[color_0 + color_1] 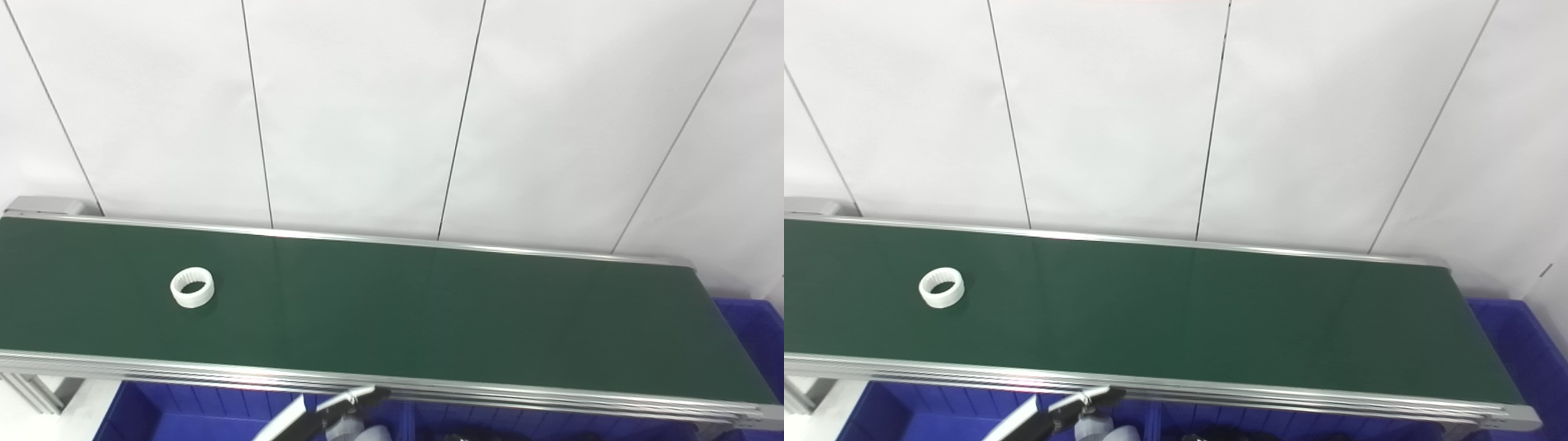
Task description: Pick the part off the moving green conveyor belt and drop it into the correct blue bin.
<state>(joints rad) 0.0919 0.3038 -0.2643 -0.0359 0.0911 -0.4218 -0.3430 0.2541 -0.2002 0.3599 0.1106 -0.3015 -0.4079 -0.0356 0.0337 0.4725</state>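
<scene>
A long dark green conveyor belt (429, 306) with silver aluminium side rails runs across the scene from left to right, in front of a white panelled wall (367, 110) crossed by thin dark seams. A small white plastic ring with a ribbed inner face (192, 287) lies flat on the belt toward its left end, about midway between the far rail and the near rail, touching neither. The rest of the belt surface to its right is bare green all the way to the right end.

Below the near rail, blue plastic bins (202, 410) sit side by side along the bottom edge, with a divider wall between two of them. Another blue bin (753, 331) stands past the belt's right end.

Only one hand (334, 413) shows, the left one, at the bottom edge just under the near rail: a slim white and black finger reaching up and to the right, with rounded pale grey objects in the bin beneath it. It is well apart from the ring. So little of it is in frame that its finger spread cannot be told. The right hand is out of sight.

The left eye view shows the grey end housing (43, 205) at the belt's far left corner more fully, while the right eye view shows more of the belt's right end (1513, 419), including its corner bracket, and a small dark mark on the wall (1545, 269).
</scene>
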